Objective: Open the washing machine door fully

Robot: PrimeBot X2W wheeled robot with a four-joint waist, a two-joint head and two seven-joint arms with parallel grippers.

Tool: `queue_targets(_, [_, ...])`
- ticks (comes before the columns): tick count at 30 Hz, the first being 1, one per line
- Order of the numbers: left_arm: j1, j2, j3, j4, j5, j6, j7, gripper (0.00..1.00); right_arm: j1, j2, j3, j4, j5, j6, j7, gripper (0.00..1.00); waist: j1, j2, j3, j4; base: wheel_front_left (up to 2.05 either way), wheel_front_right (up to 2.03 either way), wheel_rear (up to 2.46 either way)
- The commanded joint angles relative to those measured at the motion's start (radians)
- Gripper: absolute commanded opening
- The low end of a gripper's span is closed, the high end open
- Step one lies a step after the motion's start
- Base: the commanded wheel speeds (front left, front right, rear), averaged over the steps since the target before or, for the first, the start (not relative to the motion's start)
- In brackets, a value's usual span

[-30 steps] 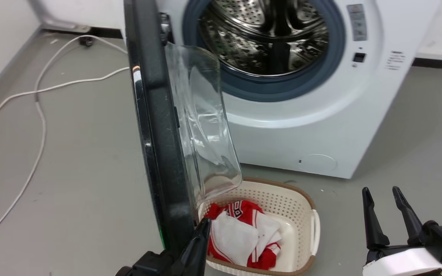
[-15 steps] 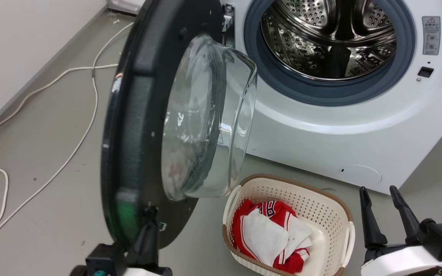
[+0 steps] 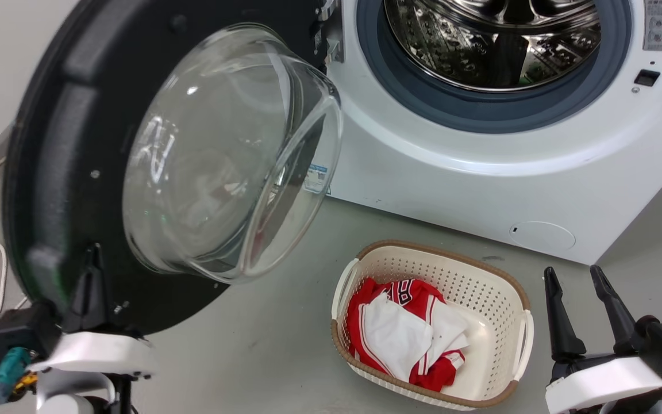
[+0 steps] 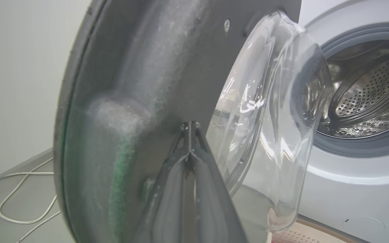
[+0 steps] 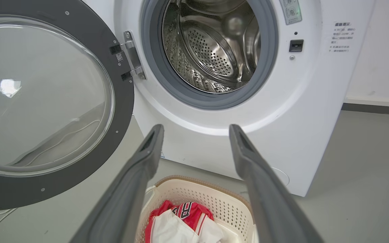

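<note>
Washing machine door [image 3: 61, 149] wide open, swung out on its metal hinge [image 5: 132, 55] at the left of the big white washing machine [image 3: 451, 178]. Black inner side and clear glass bowl [image 3: 222, 155] turned toward the camera in the head view. Round hole of the machine all uncovered. Inside it, a shiny steel drum [image 3: 492, 40] full of little holes, with a blue-grey rubber ring [image 3: 423, 100] around it.

Left fingers [image 3: 91, 282] low on the door, near its bottom edge, just beside the glass bowl. Pressed tight together in the left wrist view, tips touching the black inner side of the door. Nothing held between them.

Right fingers [image 3: 554, 305] low at the right, well apart from the door, pointing up. Spread wide, with nothing between them.

On the grey floor [image 3: 285, 356] in front of the machine, a cream laundry basket [image 3: 469, 287] with a brown rim. Inside it, red and white clothes [image 3: 400, 339]. Basket a little to the right of the glass bowl in the head view, and left of the right fingers.

Small round cover [image 3: 541, 236] low on the machine's front. Blue label sticker [image 3: 316, 178] on the machine, right by the edge of the glass bowl. White cable [image 3: 2, 276] on the floor at the far left, partly hidden behind the door.
</note>
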Motion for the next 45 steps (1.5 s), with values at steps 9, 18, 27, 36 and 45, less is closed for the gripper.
queue_targets(9, [-0.128, 0.061, 0.146, 0.169, -0.094, -0.058, -0.035, 0.00, -0.046, 0.002, -0.003, -0.019, -0.015, -0.001, 0.007, 1.00, -0.0001, 0.0000, 0.056, -0.016, 0.00, 0.00, 0.00])
queue_targets(18, [-0.258, 0.106, 0.222, 0.363, -0.122, -0.134, -0.048, 0.00, -0.060, 0.002, -0.015, -0.033, -0.036, -0.001, 0.013, 1.00, -0.0001, 0.0000, 0.079, -0.015, 0.00, 0.00, 0.00])
queue_targets(27, [-0.311, 0.104, 0.267, 0.455, -0.079, -0.177, -0.051, 0.00, -0.057, 0.002, -0.019, -0.038, -0.029, -0.001, 0.008, 1.00, -0.0001, 0.0000, 0.078, -0.022, 0.00, 0.00, 0.00])
queue_targets(36, [-0.180, 0.029, 0.298, 0.314, 0.013, -0.167, -0.049, 0.00, -0.039, 0.002, -0.018, -0.021, -0.012, -0.001, -0.005, 1.00, -0.0001, 0.0000, 0.051, -0.036, 0.00, 0.00, 0.00])
queue_targets(45, [0.037, -0.109, 0.264, 0.107, 0.089, -0.156, -0.049, 0.07, -0.032, 0.001, -0.009, -0.003, -0.005, -0.001, -0.013, 1.00, -0.0001, 0.0000, 0.010, -0.060, 0.00, 0.00, 0.00])
